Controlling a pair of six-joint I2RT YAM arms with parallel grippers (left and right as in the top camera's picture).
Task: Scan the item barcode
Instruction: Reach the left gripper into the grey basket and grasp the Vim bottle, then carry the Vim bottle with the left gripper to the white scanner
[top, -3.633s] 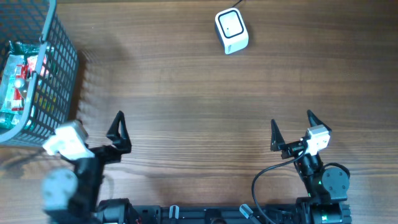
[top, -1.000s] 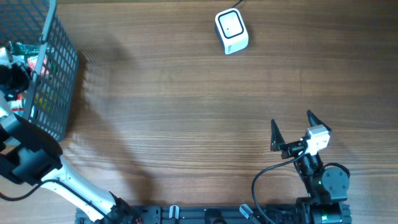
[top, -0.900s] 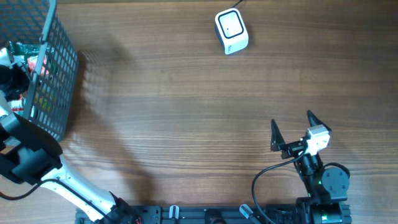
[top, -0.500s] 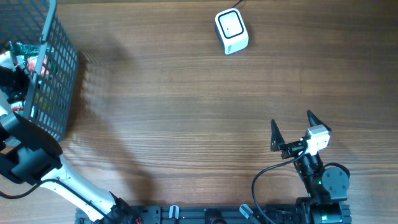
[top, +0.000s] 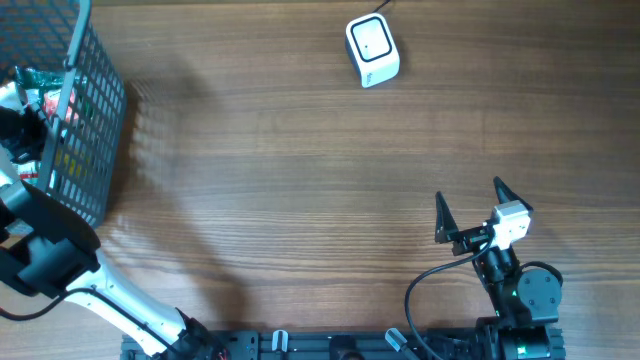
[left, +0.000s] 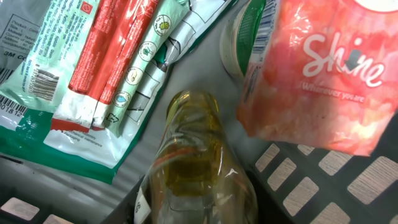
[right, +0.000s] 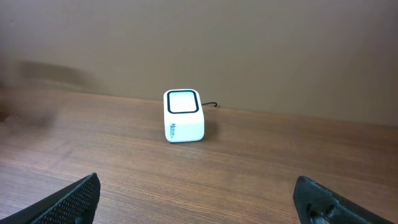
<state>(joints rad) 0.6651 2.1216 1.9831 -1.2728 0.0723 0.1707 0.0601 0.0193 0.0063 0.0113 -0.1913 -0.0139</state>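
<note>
left gripper (top: 18, 130): lowered inside the wire basket (top: 92, 105); its fingers are closed on the bottle.
bottle (left: 196, 177): clear, yellowish, held between the left gripper's fingers inside the basket.
sachet packs (left: 93, 68): just left of the bottle, one barcode facing up.
pink packet (left: 317, 74): just right of the bottle.
right gripper (top: 467, 190): jaws spread wide, holding nothing, low over the table (top: 300, 180).
scanner (right: 183, 116): ahead of the right gripper, well apart, window up.
</note>
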